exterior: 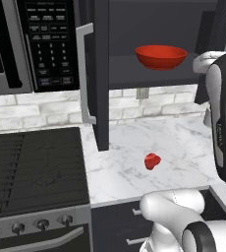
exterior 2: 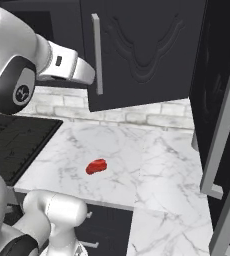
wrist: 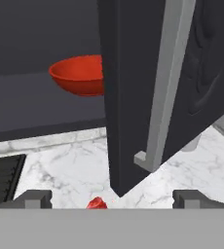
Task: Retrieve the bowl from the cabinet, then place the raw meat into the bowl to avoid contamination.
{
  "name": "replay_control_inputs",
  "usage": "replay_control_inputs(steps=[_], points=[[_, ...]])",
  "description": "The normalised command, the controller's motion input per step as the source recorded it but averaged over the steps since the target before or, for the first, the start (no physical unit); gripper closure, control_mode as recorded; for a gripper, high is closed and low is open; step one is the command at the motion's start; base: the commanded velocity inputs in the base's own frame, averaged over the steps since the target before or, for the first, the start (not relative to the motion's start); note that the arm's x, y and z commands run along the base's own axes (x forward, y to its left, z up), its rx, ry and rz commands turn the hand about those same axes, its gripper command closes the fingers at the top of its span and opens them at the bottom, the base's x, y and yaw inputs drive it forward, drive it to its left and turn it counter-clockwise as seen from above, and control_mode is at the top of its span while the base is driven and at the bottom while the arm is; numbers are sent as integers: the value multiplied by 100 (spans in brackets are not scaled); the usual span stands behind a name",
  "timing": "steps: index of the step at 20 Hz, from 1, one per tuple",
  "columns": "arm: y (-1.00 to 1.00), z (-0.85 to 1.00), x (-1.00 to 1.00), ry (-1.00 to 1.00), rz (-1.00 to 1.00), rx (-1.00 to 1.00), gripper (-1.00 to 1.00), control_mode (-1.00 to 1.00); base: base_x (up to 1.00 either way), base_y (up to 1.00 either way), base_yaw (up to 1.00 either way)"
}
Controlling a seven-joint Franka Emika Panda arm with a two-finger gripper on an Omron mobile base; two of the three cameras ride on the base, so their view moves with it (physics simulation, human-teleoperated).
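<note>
The cabinet (exterior: 149, 19) stands open, and the glossy red bowl (exterior: 160, 56) rests on its lower shelf. In the hand view the bowl (wrist: 77, 75) is partly hidden behind an open cabinet door (wrist: 133, 97) with a silver bar handle (wrist: 165, 82). The raw meat (exterior: 152, 161), a small red lump, lies on the marble counter (exterior: 125, 172) below the shelf; it is also on the counter in the right base view, raw meat (exterior 2: 96, 166), and low in the hand view, raw meat (wrist: 97, 203). My gripper (wrist: 112, 199) is open and empty, close in front of that door.
A black microwave (exterior: 31, 44) hangs left of the cabinet, over the dark stove (exterior: 34, 167). The left door (exterior: 98, 74) juts out over the counter. Another open door with a long handle (exterior 2: 222, 130) stands at the right. Drawers (exterior: 120, 221) sit below the counter edge.
</note>
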Motion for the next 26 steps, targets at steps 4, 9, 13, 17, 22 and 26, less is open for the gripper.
replay_control_inputs(steps=[4, 9, 13, 17, 22, 26], points=[[45, 1, 0, 10, 2, -18, -100, -100, 0, 0, 0], [32, 0, 2, 16, 10, -18, -100, -100, 0, 0, 0], [19, 0, 19, 11, 9, -21, -100, -100, 0, 0, 0], [10, 0, 31, 10, 9, -25, -100, -100, 0, 0, 0], [2, -5, 32, 6, 12, -27, -100, -100, 0, 0, 0], [0, -16, 42, 7, 13, -28, -100, -100, 0, 0, 0]])
